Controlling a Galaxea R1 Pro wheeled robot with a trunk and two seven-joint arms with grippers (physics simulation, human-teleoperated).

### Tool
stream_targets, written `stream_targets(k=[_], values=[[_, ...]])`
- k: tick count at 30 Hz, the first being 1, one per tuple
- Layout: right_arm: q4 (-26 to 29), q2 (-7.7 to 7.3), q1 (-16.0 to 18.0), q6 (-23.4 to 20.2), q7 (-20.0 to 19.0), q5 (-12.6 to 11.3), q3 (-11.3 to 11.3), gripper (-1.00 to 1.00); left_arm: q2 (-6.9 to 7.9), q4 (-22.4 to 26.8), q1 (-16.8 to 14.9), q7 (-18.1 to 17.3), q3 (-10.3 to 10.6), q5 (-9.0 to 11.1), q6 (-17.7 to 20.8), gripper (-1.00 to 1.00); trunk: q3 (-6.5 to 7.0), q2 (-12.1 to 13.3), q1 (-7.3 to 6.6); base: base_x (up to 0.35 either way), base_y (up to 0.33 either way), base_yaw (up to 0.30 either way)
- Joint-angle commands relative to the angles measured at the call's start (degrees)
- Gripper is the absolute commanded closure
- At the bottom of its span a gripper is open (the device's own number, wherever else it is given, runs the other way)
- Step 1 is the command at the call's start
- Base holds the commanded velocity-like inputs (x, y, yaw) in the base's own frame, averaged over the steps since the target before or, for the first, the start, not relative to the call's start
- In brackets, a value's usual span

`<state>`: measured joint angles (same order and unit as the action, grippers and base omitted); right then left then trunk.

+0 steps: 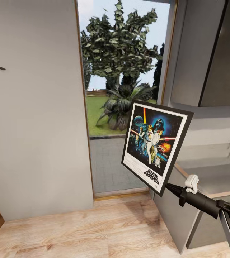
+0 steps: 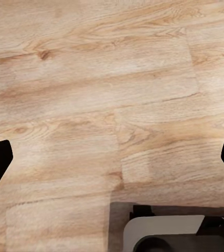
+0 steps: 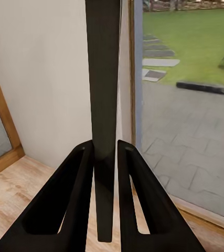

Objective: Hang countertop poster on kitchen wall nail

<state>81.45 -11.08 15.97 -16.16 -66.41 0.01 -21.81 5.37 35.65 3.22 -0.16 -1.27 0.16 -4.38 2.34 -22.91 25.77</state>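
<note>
The floor (image 1: 104,225) looks like light wood planks with clear grain. The wall (image 1: 32,125) is plain, matt pale grey. The poster (image 1: 157,146) has a smooth black frame. The right claw (image 3: 105,157) fingers look matt black plastic.

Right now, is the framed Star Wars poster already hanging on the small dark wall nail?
No, the black-framed Star Wars poster is held in the air by the right gripper's fingers, well apart from the tiny dark nail on the pale grey wall.
</note>
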Motion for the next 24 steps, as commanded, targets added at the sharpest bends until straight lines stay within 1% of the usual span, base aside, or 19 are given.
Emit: stream_targets(k=[1, 20, 24], values=[[0.0, 0.01, 0.0, -0.6, -0.4, -0.1, -0.1, 1.0, -0.01, 0.0, 0.0, 0.0, 0.0, 0.0, -0.1, -1.0, 0.0, 0.0, 0.02, 0.0, 0.0, 0.0], [0.0, 0.01, 0.0, -0.6, -0.4, -0.1, -0.1, 1.0, 0.0, 0.0, 0.0, 0.0, -0.1, 0.0, -0.1, -1.0, 0.0, 0.0, 0.02, 0.0, 0.0, 0.0], [0.0, 0.01, 0.0, -0.6, -0.4, 0.4, 0.0, 1.0, -0.01, 0.1, 0.0, 0.0, -0.1, 0.0, -0.2, -1.0, 0.0, 0.0, 0.02, 0.0, 0.0, 0.0]])
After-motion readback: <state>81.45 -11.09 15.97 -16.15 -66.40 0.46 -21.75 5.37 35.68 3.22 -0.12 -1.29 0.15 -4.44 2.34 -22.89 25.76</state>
